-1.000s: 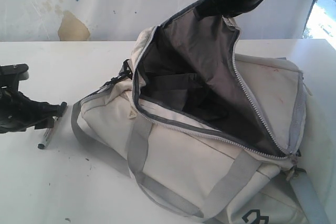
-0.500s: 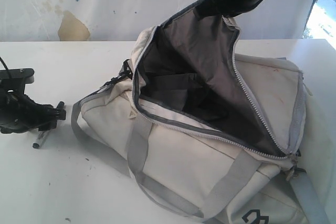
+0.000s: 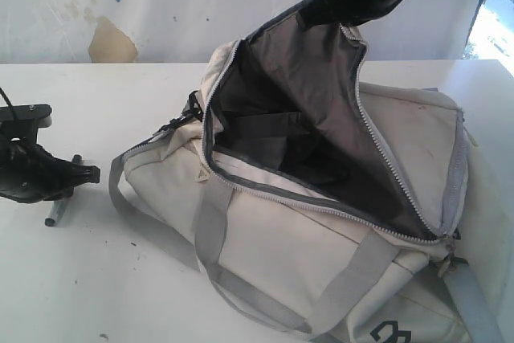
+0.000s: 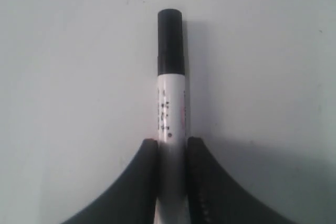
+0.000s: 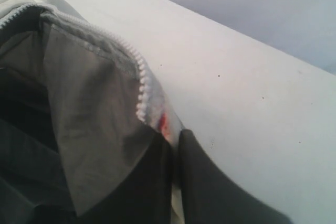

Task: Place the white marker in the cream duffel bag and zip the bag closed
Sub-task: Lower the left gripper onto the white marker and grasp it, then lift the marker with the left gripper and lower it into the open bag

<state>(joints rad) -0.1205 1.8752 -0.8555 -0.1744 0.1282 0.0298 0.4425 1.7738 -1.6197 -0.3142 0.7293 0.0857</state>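
**Exterior and wrist views, one moment.** My left gripper (image 4: 172,148) is clamped on the marker (image 4: 170,103). One finger (image 4: 147,156) presses each side of the white barrel, and the black cap (image 4: 170,43) points away from my wrist. In the exterior view this gripper (image 3: 80,174) sits low over the table (image 3: 120,279), to the left of the bag (image 3: 321,247) and apart from it. The marker (image 3: 58,213) slants beneath the gripper, one end poking out towards the table. I cannot tell whether it touches the surface. It is outside the bag.

My right gripper (image 5: 175,140) is pinched shut on the bag's edge, with fabric and a length of zipper (image 5: 142,87) caught between the jaws. In the exterior view this arm reaches down from the top and holds the flap (image 3: 313,94) raised. The main opening gapes, unzipped, showing grey lining and a dark interior. The bag rests on the table with its grey handles draped down the near side.
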